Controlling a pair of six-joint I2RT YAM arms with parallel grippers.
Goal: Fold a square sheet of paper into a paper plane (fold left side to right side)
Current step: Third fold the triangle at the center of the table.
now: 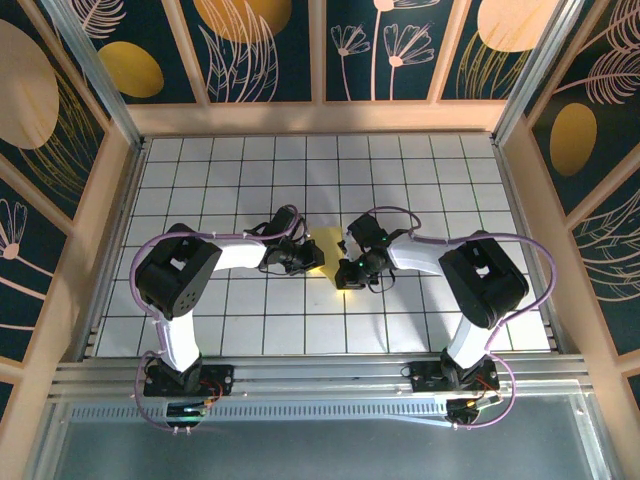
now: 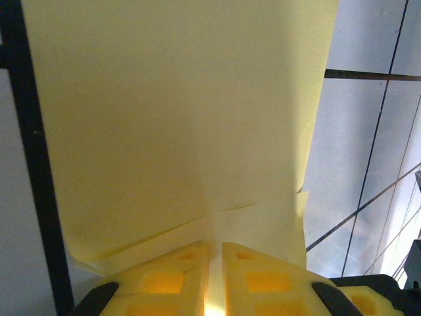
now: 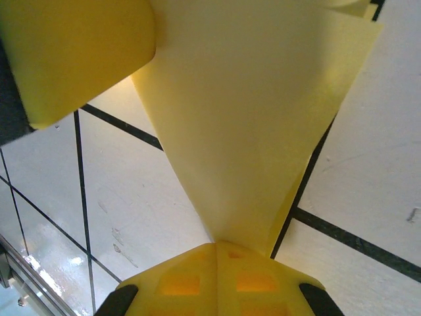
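Only your right gripper [image 3: 216,247] pinches the paper [image 2: 177,112]; move its left side over slowly.

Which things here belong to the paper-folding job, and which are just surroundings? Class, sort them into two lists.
Part of the job:
- yellow paper, held by the right gripper
- left gripper, slightly open at the paper
- right gripper, shut on the paper

Just surroundings:
- tiled table
- patterned walls
- metal rail at the near edge
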